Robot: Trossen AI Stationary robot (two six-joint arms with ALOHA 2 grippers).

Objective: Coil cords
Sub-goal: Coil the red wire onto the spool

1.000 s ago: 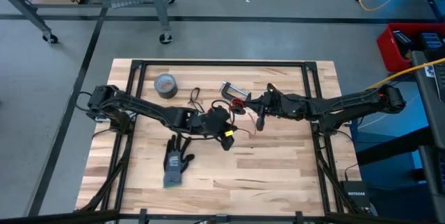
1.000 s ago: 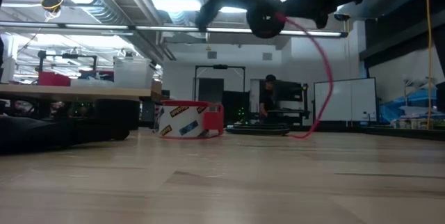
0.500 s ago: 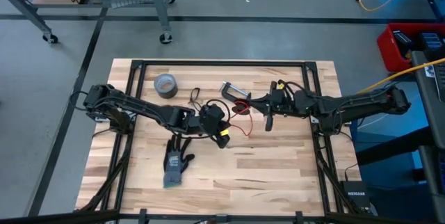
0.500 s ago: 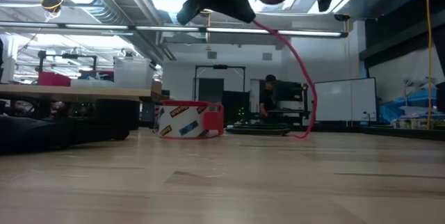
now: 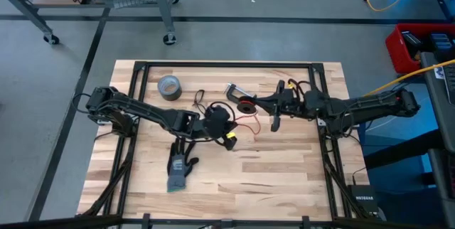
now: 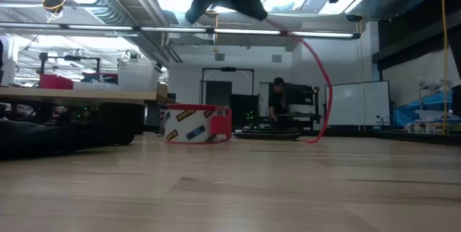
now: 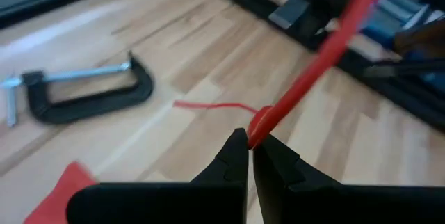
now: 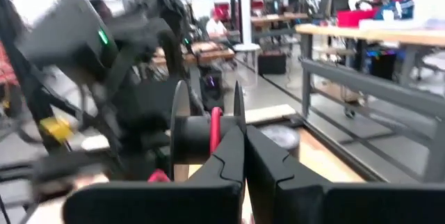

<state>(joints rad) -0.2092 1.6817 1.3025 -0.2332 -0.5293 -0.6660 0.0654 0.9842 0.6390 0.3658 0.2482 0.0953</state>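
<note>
- The left gripper [image 7: 249,146] has its jaws clamped on the red cord [image 7: 316,60], well above the surface [image 5: 284,179].
- The right gripper [image 5: 274,123], jaws pressed together on a small black spool [image 5: 246,105] that carries a turn of red cord, sits well right of the glove.
- To wind well, I judge: keep the cord lightly taut between the two grips, feed it square onto the spool and avoid snagging the C-clamp [image 5: 237,92].
- Counted: one red cord, one black cord [image 5: 198,101] loose above the glove, one spool, one glove, one C-clamp, one grey tape roll [image 5: 168,87].
</note>
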